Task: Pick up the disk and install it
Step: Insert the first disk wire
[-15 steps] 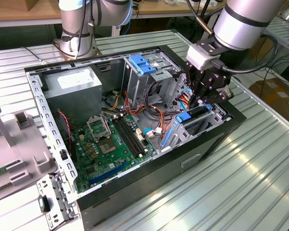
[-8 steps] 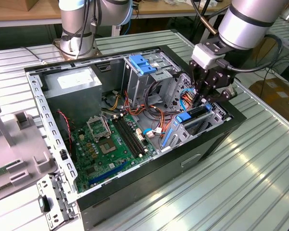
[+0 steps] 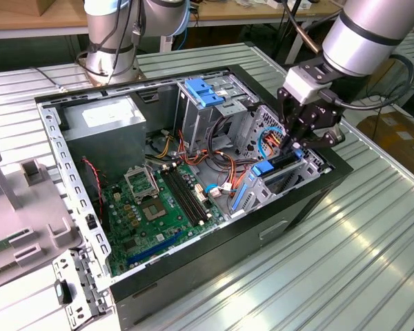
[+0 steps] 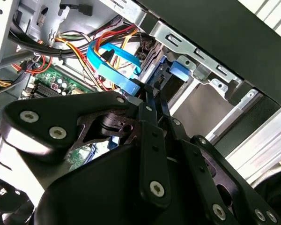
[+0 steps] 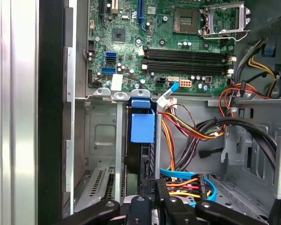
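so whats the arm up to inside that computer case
A single robot arm has its gripper down in the open computer case, at the drive bay on the exterior view's right. The jaws are closed around the edge of the disk, the drive in the blue carrier, which stands upright in the metal bay beside the motherboard. Orange and blue cables lie close beside the gripper.
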`<state>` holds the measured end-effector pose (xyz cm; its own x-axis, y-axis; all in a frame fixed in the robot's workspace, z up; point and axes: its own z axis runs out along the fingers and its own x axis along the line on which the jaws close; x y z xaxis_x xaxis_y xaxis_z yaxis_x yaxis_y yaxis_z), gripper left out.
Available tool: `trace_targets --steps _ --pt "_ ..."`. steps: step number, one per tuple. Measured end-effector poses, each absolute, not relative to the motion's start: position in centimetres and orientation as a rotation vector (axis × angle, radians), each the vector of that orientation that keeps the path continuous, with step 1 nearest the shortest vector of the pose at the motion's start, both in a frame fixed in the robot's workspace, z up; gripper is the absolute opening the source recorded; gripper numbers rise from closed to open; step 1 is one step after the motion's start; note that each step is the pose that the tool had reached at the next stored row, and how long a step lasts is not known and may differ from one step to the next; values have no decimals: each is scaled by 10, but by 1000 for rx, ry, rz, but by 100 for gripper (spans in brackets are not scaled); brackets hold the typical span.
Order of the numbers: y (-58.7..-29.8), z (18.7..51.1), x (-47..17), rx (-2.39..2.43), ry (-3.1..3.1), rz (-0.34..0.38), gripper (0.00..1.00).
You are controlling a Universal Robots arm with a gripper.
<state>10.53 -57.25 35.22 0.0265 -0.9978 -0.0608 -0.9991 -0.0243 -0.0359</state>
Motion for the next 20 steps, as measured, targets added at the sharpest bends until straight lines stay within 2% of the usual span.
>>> trace_targets --steps 20 --pt "-575 345 108 -2201 2145 29 17"
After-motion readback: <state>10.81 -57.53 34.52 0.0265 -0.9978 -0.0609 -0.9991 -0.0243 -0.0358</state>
